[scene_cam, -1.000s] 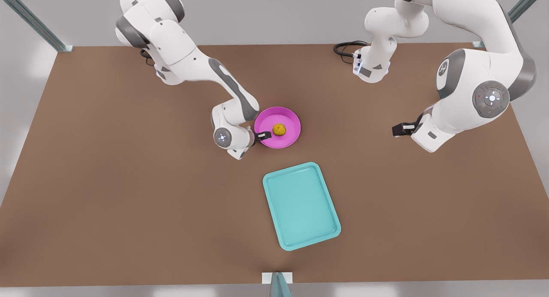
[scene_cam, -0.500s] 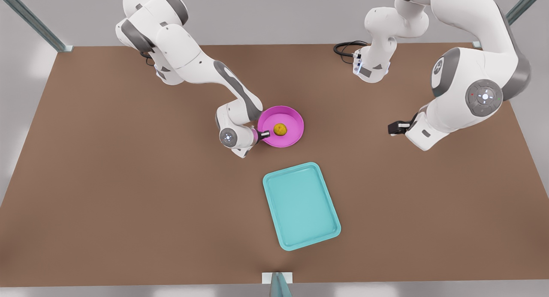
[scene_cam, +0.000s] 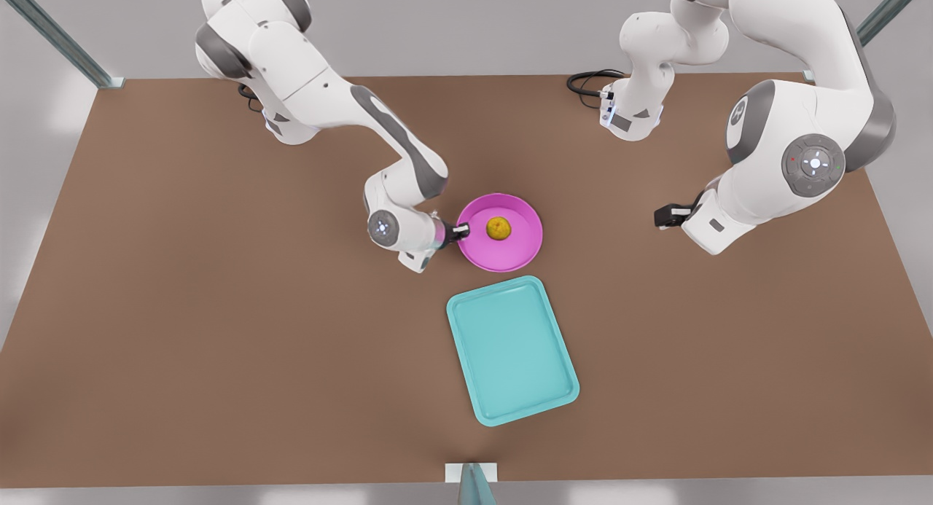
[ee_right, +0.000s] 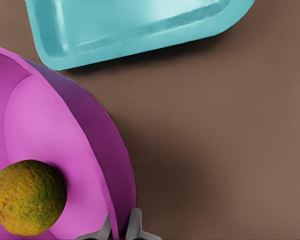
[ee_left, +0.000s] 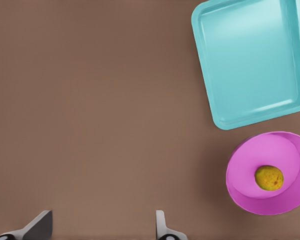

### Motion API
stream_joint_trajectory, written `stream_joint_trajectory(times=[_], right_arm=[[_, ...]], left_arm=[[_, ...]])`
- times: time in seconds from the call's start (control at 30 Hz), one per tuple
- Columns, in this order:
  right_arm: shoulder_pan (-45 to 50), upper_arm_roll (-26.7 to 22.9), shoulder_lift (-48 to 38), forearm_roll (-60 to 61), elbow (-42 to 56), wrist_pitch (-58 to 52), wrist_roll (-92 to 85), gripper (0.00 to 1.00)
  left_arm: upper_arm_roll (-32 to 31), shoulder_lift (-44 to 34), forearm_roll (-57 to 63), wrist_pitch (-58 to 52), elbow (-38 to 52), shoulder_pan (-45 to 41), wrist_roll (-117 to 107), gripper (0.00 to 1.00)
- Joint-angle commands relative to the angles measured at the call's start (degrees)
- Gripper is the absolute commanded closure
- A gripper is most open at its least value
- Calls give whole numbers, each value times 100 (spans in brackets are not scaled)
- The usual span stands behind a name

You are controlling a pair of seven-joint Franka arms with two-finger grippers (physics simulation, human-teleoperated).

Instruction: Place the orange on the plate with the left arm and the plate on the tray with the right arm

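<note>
Your right gripper has its jaws clamped on the plate rim, orange inside, plate just behind the tray, held above the desk. Left gripper waits w/ jaws apart, well off

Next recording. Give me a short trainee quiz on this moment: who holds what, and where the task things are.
1. True or false: the orange lies in the plate, and the plate is not on the tray.
2. What does the right gripper, at the front view's left, clamp? A) the plate's rim B) the orange C) nothing
3. Fill in: the left gripper, waiting above the table at the front view's right, has its fingers ____.

Key: 1. true. 2. A; the right wrist view shows the rim between the fingers. 3. open.
</note>
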Motion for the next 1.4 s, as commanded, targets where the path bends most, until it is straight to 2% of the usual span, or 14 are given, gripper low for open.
stream_joint_trajectory(times=[0.0, 0.13, 0.23, 0.37, 0.77, 0.8, 1.07, 1.1, 1.17, 1.2, 1.23, 1.27, 1.33, 1.37], right_arm=[[-114, -31, 30, -6, 286, -146, 315, 79], [-526, -48, 802, 205, 1446, -85, 535, 79], [-623, -277, 1400, 293, 2316, -32, 544, 79], [-738, -286, 2094, 275, 3028, 557, 465, 79], [-272, -224, 2666, 302, 3495, 1251, 702, 79], [-272, -224, 2666, 293, 3495, 1277, 615, 0], [-272, -233, 2509, 92, 3433, 1261, 606, 0], [-289, -268, 2097, -41, 2986, 753, 623, 0], [-632, -778, 1586, -533, 2932, -2596, 439, 0], [-808, -795, 1357, -971, 2915, -3651, 430, 0], [-1098, -848, 558, -2456, 2871, -5057, 290, 0], [-1194, -857, 57, -3133, 2853, -5612, -35, 0], [-1520, -857, -559, -4610, 2739, -5701, -1151, 0], [-1590, -857, -822, -4892, 2721, -5701, -1398, 0]], left_arm=[[-1, -7, 4, -14, 0, 0, 15, 0], [-1, 2, 13, 4, 0, -70, 15, 0], [-1, 2, 13, 13, 0, -79, 15, 0], [-1, 2, 13, 13, 8, -79, 15, 0], [-1, 2, 21, -5, 0, -123, 15, 0], [-1, 2, 21, -5, 0, -123, 6, 0], [-1, 11, 21, 13, 0, -131, 15, 0], [-1, 11, 21, 13, 0, -131, 15, 0], [-1, 11, 21, 13, 0, -131, 15, 0], [-1, 11, 21, 13, 0, -166, 15, 0], [-1, 11, 30, 13, 0, -167, 6, 0], [-1, 11, 30, 13, 0, -175, 6, 0], [-1, 2, 30, 13, 8, -175, 15, 0], [-1, 2, 30, 4, 8, -167, 15, 0]])
